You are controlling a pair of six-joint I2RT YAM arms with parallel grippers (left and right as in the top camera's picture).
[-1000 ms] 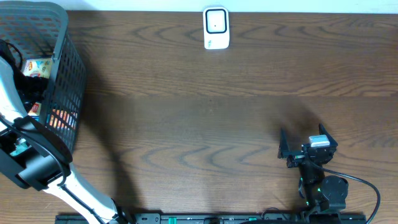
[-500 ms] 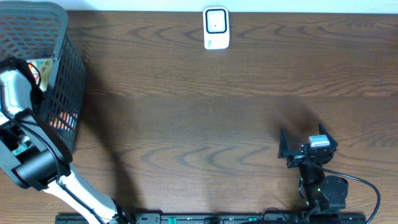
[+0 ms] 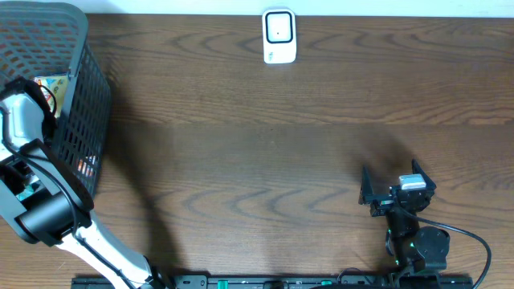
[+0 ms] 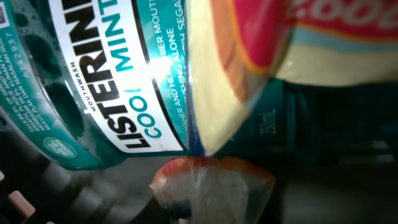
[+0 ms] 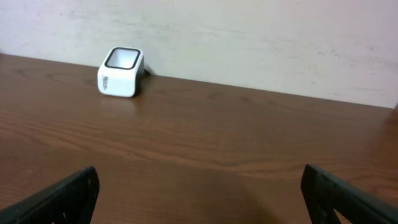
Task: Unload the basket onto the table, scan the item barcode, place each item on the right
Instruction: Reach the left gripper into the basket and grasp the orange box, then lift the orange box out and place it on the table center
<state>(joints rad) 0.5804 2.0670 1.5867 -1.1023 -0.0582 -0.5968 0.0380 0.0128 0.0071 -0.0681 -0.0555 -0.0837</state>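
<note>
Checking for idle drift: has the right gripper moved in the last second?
No. The right gripper sits exactly where it was, below and right of the white scanner.

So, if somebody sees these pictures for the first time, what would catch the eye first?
Probably the black mesh basket at the left edge of the table, with the left arm bent down into it. The left wrist view is filled by a teal Listerine Cool Mint bottle, partly covered by a colourful packet. The small white scanner stands alone at the far edge.
</note>
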